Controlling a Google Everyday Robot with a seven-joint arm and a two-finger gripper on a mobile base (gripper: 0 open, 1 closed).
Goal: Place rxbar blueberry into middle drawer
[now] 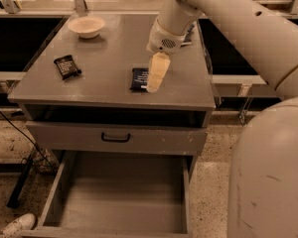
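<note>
Lying flat on the grey desk (pixel 104 53), right of centre and close to the front edge: rxbar blueberry (pixel 138 79), dark wrapper up, long side running front to back. Overlapped along its right edge by the pale tip of the gripper (pixel 154 83), slanting down and leftward from the white wrist above. Jaws wide, narrow or gripping: cannot tell from this angle. Touching the bar or just above it: cannot tell either.

Further left on the same desk, well apart from the bar: 1 black-wrapped bar (pixel 67 66) with white print, lying at a slight angle. Behind that, near the back left corner, 1 pale shallow bowl (pixel 86 26), upright.

Below the desk top, a dark open slot, then a closed grey drawer front (pixel 159 140) with 1 black handle (pixel 115 138). Lower again, pulled well out toward the camera: middle drawer (pixel 121 197), bare grey floor, low side walls.

Filling the right side, the robot's large white body (pixel 270 172). At bottom left on the speckled floor, the toe of 1 white shoe (pixel 12 226).
</note>
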